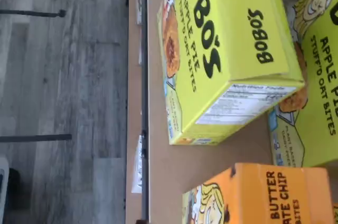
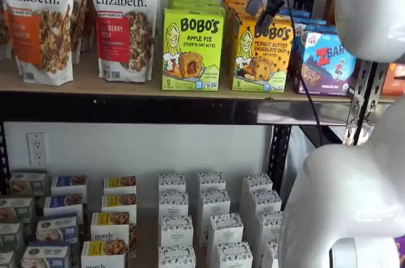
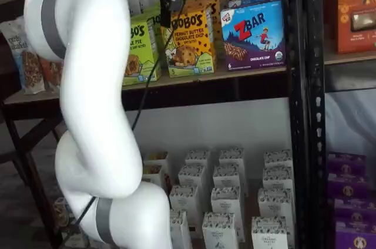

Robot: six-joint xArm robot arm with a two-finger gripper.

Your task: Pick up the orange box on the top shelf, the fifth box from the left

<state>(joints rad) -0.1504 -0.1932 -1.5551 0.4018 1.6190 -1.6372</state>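
Observation:
The orange box (image 2: 259, 56) stands upright on the top shelf (image 2: 126, 85), between a lime-green Apple Pie box (image 2: 192, 50) and a blue ZBAR box (image 2: 326, 59). It shows in both shelf views (image 3: 188, 43), and part of it shows in the wrist view (image 1: 264, 197). My gripper (image 2: 262, 10) hangs in front of the orange box's upper edge. Its two black fingers are apart with a gap between them and hold nothing. In a shelf view (image 3: 167, 17) the gripper shows side-on over the box's upper left corner.
Granola bags (image 2: 126, 21) stand at the left of the top shelf. More green boxes (image 1: 227, 49) stand behind the front one. Small white boxes (image 2: 212, 217) fill the lower level. A black upright (image 3: 299, 114) stands right of the ZBAR box (image 3: 252, 34).

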